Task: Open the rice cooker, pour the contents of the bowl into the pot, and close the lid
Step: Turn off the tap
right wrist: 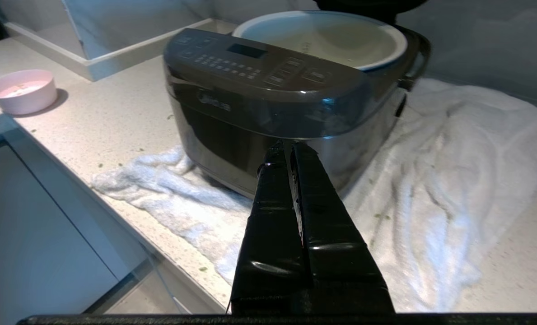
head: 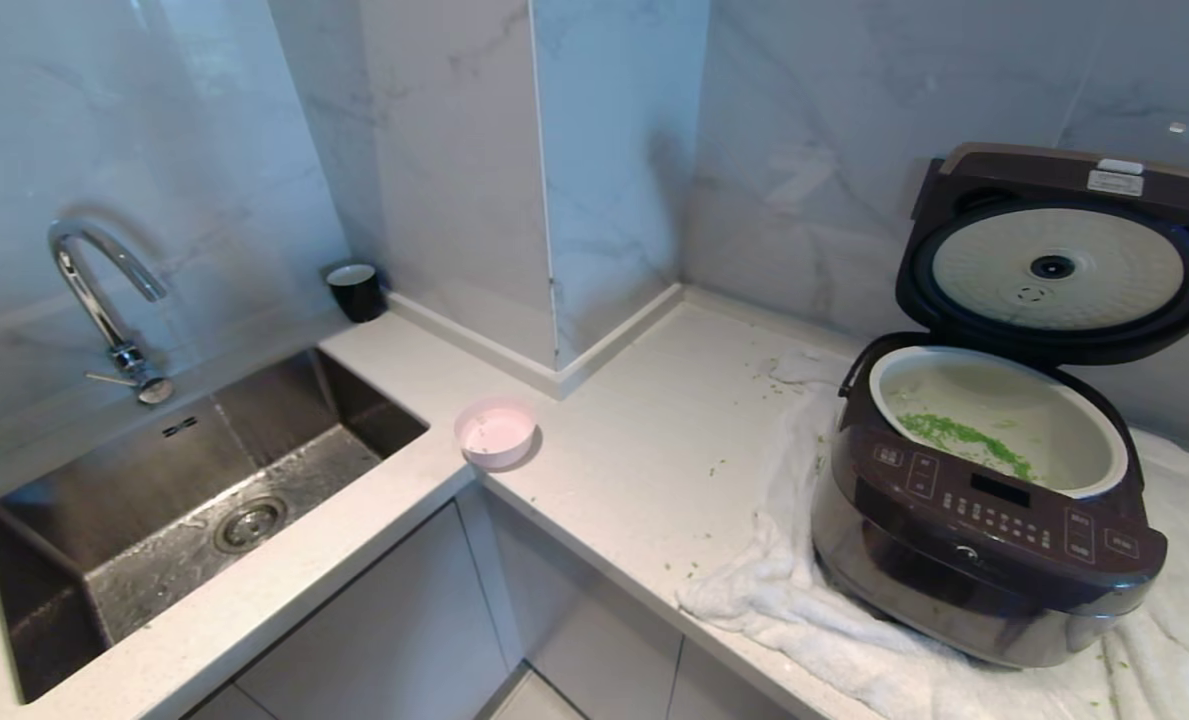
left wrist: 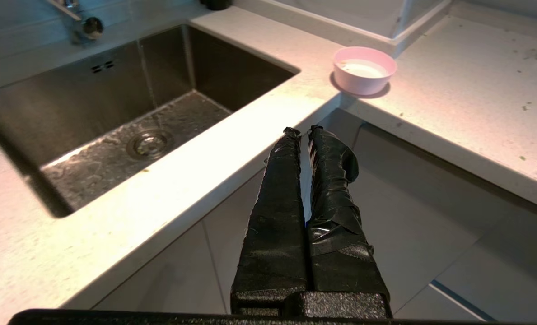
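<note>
- Head view: rice cooker (head: 989, 510) on a white towel (head: 804, 590) at the right of the worktop (head: 634, 440), lid (head: 1054, 255) swung up and standing open, perforated plate facing forward.
- Inside, pot (head: 999, 420) with pale lining, green contents (head: 964, 440) already lying on its floor; a few green flecks strewn on worktop and towel.
- Bowl (head: 495, 432) upright at the worktop's inner corner, beside the sink (head: 204, 480), well apart from the cooker; looks emptied. Small black cup (head: 356, 290) by the wall behind the sink.
- Left claw (left wrist: 302, 133) with fingers pressed together, holding nothing, hanging before the cabinet fronts below the worktop edge, short of the bowl.
- Right claw (right wrist: 286, 149) likewise together and empty, low in front of the cooker's front face.
- Judged remaining: closing the lid only.
- Lid likely stiff, hinged at the rear, probably sprung; best pushed down on its upper outer edge, then pressed flat until latched. Smooth top may be slippery under taped fingers.
- Cooker heavy, but the towel beneath could let it slide under a forward shove; pressing straight down safer.
</note>
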You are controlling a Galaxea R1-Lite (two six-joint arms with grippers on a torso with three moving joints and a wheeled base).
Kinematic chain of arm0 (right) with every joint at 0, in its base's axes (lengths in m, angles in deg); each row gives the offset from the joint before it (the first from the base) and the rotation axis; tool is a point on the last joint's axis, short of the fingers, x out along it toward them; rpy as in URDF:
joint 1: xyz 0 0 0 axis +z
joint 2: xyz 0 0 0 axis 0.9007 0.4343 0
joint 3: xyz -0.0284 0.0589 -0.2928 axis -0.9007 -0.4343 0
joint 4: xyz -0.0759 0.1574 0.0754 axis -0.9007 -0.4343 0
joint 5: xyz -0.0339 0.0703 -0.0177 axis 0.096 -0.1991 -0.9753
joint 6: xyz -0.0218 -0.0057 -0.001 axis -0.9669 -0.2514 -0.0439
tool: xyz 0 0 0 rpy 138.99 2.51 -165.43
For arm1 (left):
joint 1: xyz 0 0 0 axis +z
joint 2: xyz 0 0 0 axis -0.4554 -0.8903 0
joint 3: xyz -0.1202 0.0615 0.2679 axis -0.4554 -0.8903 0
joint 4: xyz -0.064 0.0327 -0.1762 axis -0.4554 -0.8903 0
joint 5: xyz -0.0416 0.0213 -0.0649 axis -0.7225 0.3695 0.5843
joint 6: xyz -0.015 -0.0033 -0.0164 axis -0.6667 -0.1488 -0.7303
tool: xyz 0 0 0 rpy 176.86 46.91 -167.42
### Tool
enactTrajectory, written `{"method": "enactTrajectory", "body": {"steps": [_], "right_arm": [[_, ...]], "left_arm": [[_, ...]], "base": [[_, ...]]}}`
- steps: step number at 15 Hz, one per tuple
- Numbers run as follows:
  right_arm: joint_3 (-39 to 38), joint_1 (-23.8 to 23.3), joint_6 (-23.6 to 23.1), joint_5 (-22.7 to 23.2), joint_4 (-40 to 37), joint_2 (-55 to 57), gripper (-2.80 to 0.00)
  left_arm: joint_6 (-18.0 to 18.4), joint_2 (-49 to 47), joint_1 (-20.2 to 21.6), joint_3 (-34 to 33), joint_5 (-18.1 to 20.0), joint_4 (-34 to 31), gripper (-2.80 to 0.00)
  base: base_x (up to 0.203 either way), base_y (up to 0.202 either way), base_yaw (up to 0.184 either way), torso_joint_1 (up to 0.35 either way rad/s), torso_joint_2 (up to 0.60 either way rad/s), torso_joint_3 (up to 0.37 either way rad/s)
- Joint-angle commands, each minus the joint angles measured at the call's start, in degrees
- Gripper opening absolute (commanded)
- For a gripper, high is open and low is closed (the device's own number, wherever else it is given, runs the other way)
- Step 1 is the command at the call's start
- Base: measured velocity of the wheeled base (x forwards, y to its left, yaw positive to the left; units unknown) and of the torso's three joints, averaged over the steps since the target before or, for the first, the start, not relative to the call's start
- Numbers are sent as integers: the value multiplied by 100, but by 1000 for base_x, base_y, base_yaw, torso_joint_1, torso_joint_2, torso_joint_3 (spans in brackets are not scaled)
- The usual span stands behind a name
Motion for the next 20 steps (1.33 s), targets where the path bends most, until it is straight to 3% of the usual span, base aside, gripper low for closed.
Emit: {"method": "enactTrajectory", "body": {"steps": [1,20], "right_arm": [[-152,2,-3,3,2,7,-280],[-150,2,-3,3,7,7,-280]], "left_arm": [[-3,-6,-1,0,-2,3,-280],[-3,-6,-2,0,-2,11,-280]], "base": [[-2,0,-53,2,-2,3],[0,12,0,1,0,0]]}}
